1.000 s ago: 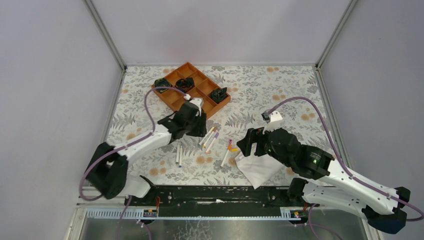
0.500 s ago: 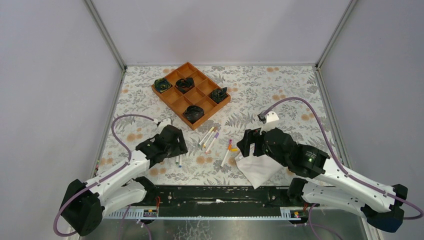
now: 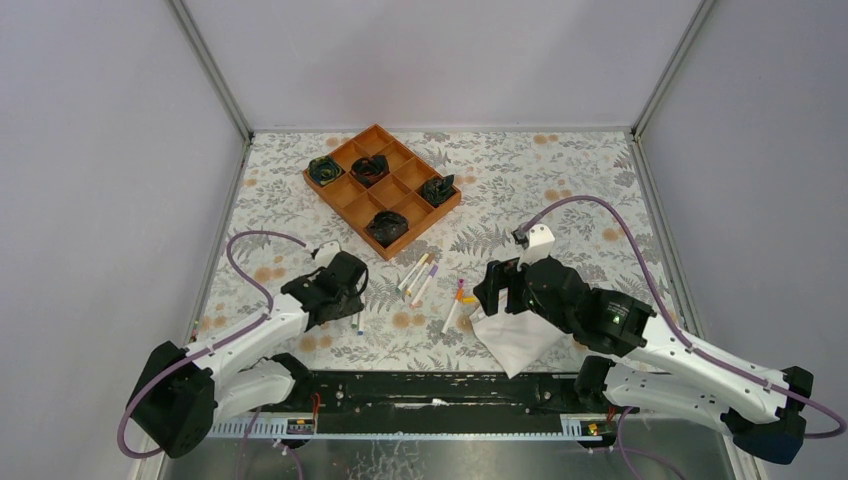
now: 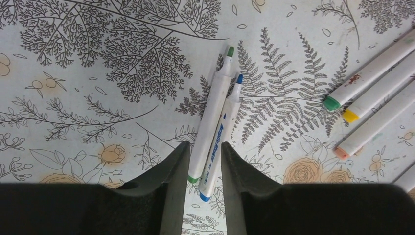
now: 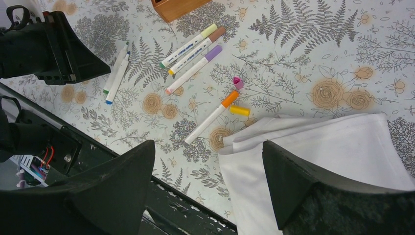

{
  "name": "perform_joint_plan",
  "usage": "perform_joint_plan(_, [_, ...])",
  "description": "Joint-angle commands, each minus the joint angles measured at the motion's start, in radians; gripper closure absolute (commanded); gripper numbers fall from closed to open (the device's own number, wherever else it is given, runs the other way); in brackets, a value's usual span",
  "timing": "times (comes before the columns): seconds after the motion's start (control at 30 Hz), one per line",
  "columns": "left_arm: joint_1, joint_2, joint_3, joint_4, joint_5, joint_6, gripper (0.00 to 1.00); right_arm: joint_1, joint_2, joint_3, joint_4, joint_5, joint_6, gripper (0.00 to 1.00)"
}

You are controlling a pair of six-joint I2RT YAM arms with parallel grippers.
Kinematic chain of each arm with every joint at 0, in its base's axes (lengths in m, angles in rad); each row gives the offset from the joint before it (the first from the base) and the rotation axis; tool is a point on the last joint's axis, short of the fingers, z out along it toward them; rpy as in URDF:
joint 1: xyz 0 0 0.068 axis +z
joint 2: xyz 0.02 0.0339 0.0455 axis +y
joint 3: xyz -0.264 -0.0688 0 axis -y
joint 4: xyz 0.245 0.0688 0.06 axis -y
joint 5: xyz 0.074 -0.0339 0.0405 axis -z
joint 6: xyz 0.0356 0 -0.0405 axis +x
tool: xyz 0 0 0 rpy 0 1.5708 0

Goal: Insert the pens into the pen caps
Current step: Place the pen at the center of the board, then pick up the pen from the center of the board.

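Note:
Two uncapped white pens, one green-tipped (image 4: 214, 117) and one blue-tipped (image 4: 226, 122), lie side by side on the floral table. My left gripper (image 4: 205, 147) is narrowly open, and its fingers straddle the rear ends of both pens; it also shows in the top view (image 3: 350, 300). Three capped pens (image 5: 193, 51) lie in a row to the right. A pen with an orange cap (image 5: 210, 117), a loose pink cap (image 5: 238, 82) and a yellow cap (image 5: 239, 110) lie near a white cloth (image 5: 318, 152). My right gripper (image 5: 208, 147) is wide open and empty above the cloth's edge.
A wooden divided tray (image 3: 345, 190) stands at the back and holds several black objects. The black rail (image 3: 430, 385) of the arm bases runs along the near edge. Grey walls close in the table on both sides.
My left arm has drawn back from the wooden tray to the pair of pens at the near left. A black object now shows in the tray compartment it left. The right arm has hardly moved.

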Motion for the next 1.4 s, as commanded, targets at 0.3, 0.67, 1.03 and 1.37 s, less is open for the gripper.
perform_joint_plan(0.3, [0.009,0.071,0.007,0.017,-0.02,-0.023,0.82,0.001,-0.038,-0.022,0.031,0.014,0.004,0.14])
perform_joint_plan(0.67, [0.01,0.103,-0.02,0.067,0.015,-0.016,0.8,0.001,-0.026,-0.025,0.035,0.004,0.005,0.14])
perform_joint_plan(1.03, [0.009,0.153,-0.015,0.09,0.027,-0.008,0.86,0.001,-0.019,-0.026,0.041,-0.002,0.009,0.14])
perform_joint_plan(1.37, [0.007,-0.014,0.04,0.09,-0.026,0.057,1.0,0.001,-0.012,-0.04,0.061,-0.001,0.021,0.14])
